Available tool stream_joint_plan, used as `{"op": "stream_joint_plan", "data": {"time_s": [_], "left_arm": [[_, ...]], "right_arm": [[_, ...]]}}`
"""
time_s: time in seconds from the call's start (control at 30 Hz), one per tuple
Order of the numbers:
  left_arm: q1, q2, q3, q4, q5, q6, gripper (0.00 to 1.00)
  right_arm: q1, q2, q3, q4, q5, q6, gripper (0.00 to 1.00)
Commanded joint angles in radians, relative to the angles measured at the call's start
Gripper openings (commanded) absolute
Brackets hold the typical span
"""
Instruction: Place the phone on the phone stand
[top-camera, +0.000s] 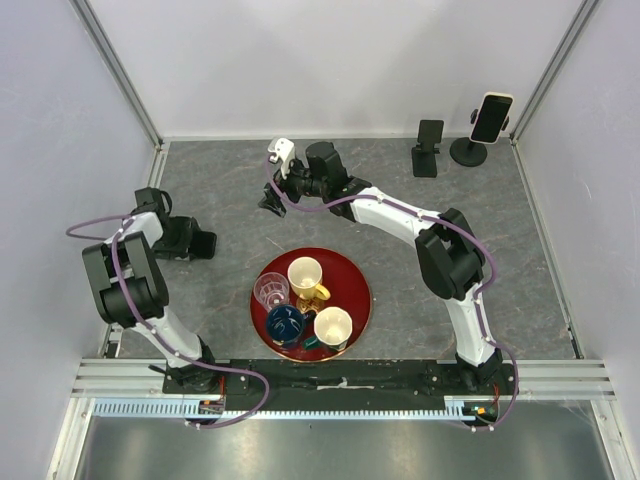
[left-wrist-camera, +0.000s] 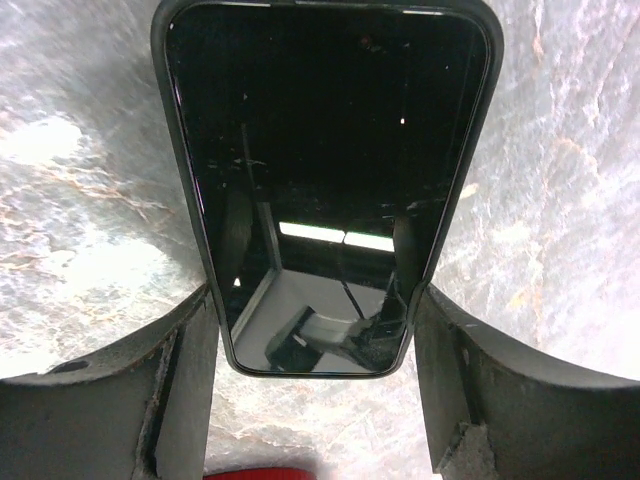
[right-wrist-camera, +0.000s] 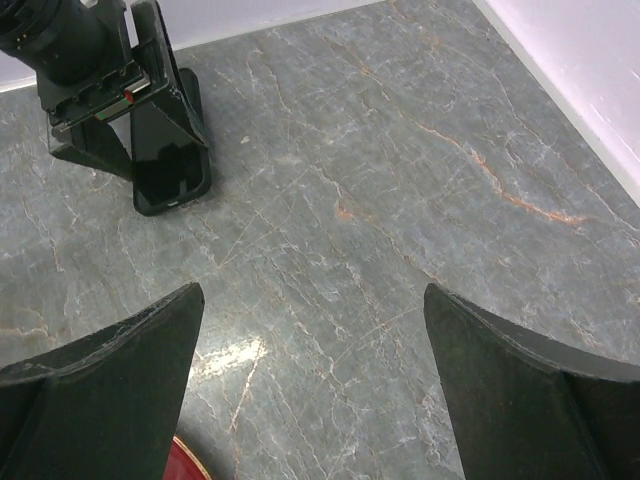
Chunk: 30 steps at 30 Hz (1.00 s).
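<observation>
The phone (top-camera: 492, 117), with a black screen and a pale pinkish rim, stands upright in the clamp of the phone stand (top-camera: 468, 152), whose round black base sits in the far right corner. My left gripper (top-camera: 190, 241) is at the left side of the table. Its fingertips (left-wrist-camera: 200, 310) press both long edges of an all-black flat rectangle (left-wrist-camera: 325, 170), which lies low over the grey table and also shows in the right wrist view (right-wrist-camera: 172, 172). My right gripper (top-camera: 271, 199) hangs open and empty over bare table near the middle back (right-wrist-camera: 312, 300).
A second, angular black stand (top-camera: 428, 147) stands left of the phone stand. A red round tray (top-camera: 355, 285) near the front middle holds two cream cups, a clear glass and a blue cup. White walls and metal posts enclose the table.
</observation>
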Motion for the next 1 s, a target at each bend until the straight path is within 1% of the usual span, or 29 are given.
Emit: {"op": "stream_joint_plan", "data": {"time_s": [0.0,0.13,0.37,0.6,0.67,0.83,0.9,0.97], "left_arm": [[0.001,-0.073,-0.061,0.173,0.106,0.05,0.02],[0.001,-0.123,-0.115,0.265,0.148,0.056,0.02],[0.0,-0.198,-0.179,0.382,0.246,0.073,0.02],[0.0,-0.283,-0.251,0.442,0.314,0.076,0.02],[-0.002,-0.303,-0.271,0.459,0.341,0.07,0.02],[-0.016,-0.378,-0.298,0.5,0.386,0.063,0.02],[-0.025,-0.404,-0.316,0.52,0.392,0.054,0.02],[-0.028,-0.43,-0.331,0.554,0.41,0.044,0.02]], "right_arm": [[0.009,0.018,0.047,0.061,-0.033,0.044,0.98],[0.026,0.064,0.075,0.06,-0.042,0.059,0.98],[0.086,0.178,0.2,0.035,-0.075,0.119,0.98],[0.136,0.31,0.356,-0.034,-0.058,0.182,0.98],[0.141,0.325,0.389,-0.034,-0.05,0.232,0.97],[0.139,0.374,0.457,-0.032,-0.012,0.347,0.91],[0.139,0.382,0.465,-0.019,-0.021,0.387,0.89],[0.139,0.383,0.465,0.012,-0.03,0.445,0.84]]}}
